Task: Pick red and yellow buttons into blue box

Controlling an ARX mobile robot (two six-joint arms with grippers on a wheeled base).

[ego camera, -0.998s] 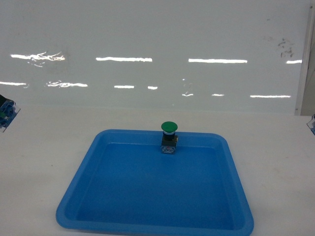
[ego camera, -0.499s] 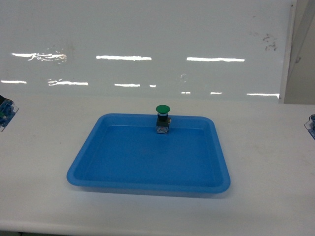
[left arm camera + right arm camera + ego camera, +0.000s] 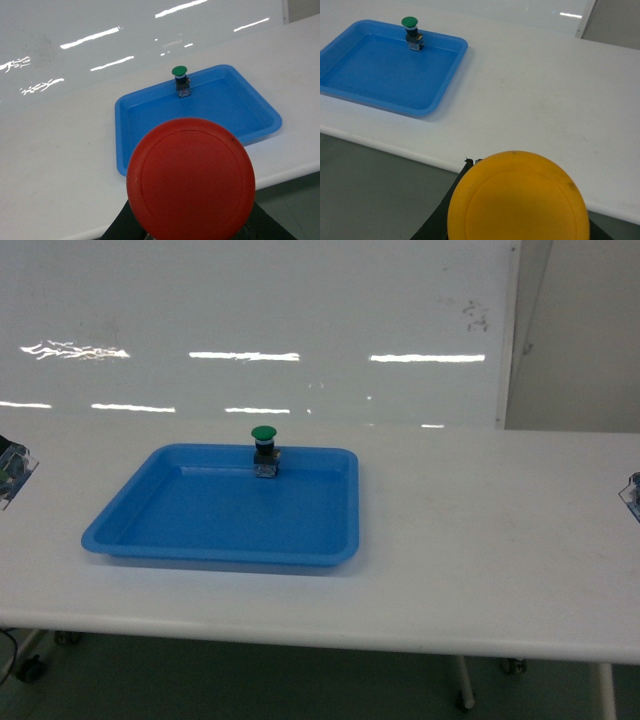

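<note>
1. Head view: a shallow blue plastic tray with rounded corners [image 3: 220,505] lies toward the left end of the white bench [image 3: 480,530], near its front edge. A green-capped push-button switch [image 3: 264,450] stands upright against the tray's far wall. At the frame's side edges only slivers of something clear and dark show; no deep blue crate is visible here, so a wrong drop spot is one risk.

2. Left wrist view: the red round-capped push-button switch [image 3: 191,177] fills the foreground, held up by the left gripper [image 3: 192,231]. Its jaws are hidden beneath the cap, but they appear closed on the switch's body. A loose hold could let it tip out.

3. Right wrist view: the yellow round-capped push-button switch [image 3: 518,200] sits likewise in the right gripper [image 3: 510,232], over the bench's front edge. A slip here would send it to the floor.
</note>
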